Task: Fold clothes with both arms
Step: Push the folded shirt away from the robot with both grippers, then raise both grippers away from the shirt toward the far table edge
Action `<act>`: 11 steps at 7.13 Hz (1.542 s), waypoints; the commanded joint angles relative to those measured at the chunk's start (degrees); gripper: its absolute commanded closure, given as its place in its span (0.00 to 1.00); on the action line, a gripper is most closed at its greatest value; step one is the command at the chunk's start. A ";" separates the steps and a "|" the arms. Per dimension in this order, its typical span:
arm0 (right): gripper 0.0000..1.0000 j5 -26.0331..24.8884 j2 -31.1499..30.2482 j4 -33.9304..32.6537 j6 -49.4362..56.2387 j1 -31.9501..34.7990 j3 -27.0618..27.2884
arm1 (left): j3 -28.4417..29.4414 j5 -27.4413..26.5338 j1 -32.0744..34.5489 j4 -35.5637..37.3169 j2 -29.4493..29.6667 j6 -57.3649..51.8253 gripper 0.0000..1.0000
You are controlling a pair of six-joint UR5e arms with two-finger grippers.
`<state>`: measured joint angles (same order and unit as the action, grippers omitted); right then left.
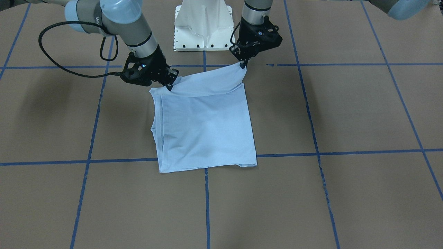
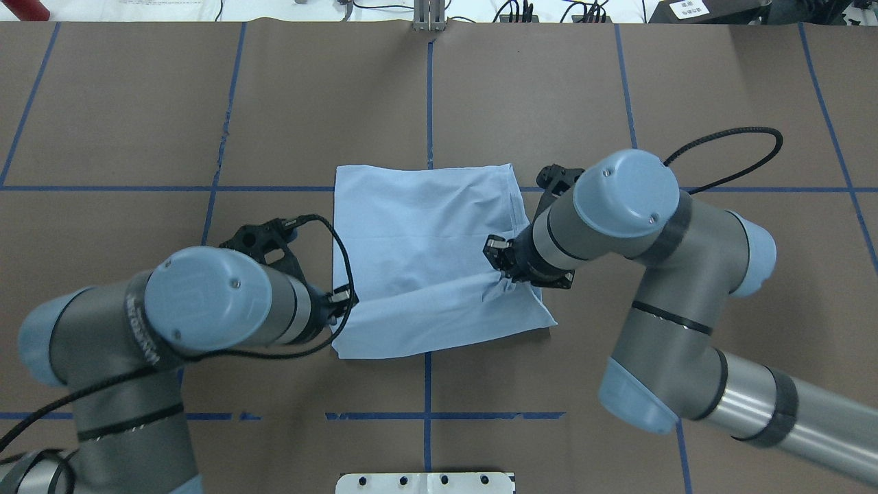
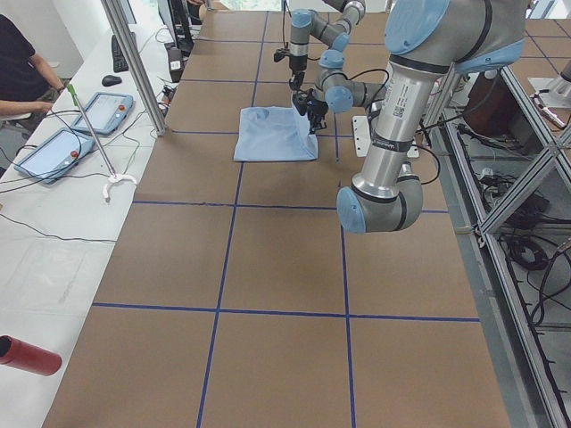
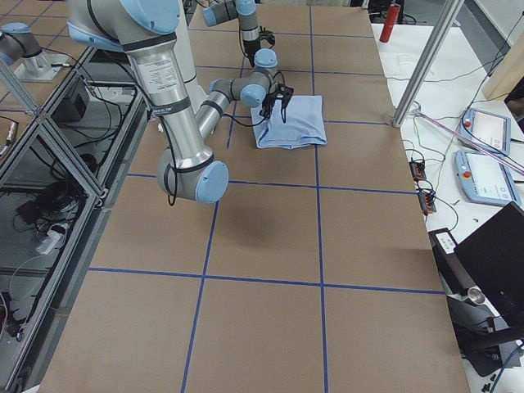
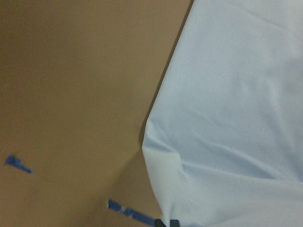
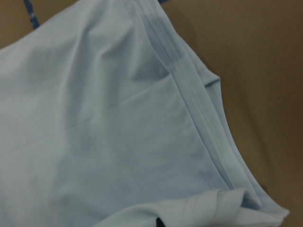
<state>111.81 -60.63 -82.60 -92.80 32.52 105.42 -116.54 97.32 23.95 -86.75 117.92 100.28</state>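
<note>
The light blue shirt (image 6: 118, 142) fills most of the view. Its stitched hem (image 6: 199, 109) runs diagonally from top centre to lower right. At the bottom edge a fold bunches around the dark tip of the fingers (image 6: 159, 222). Brown counter (image 6: 265, 71) shows at right, with blue tape (image 6: 31, 12) at top left.

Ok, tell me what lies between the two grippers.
The raised edge of the T-shirt spans from the left gripper to the right gripper, each pinching a corner; nothing else lies there. The front-facing view shows it.
</note>
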 commanded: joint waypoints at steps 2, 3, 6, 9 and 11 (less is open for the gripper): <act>1.00 2.36 8.41 9.80 0.07 5.70 -18.19 | 17.02 3.31 9.17 -12.47 6.08 -2.89 1.00; 1.00 2.45 8.94 10.18 0.07 6.23 -19.45 | 17.31 3.32 10.40 -12.74 6.18 -4.12 1.00; 0.01 6.48 16.74 11.92 3.30 12.01 -34.35 | 38.38 2.97 16.63 -23.20 15.82 -7.46 0.49; 0.00 6.66 19.05 16.33 4.91 14.31 -40.99 | 44.56 2.08 20.51 -29.88 15.77 -16.34 0.00; 0.00 6.93 20.45 15.90 6.21 14.24 -39.95 | 44.13 6.18 22.61 -29.45 15.24 -22.46 0.00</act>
<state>118.52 -41.21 -66.55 -87.64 46.71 65.02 -72.29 100.65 45.17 -116.38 133.53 81.38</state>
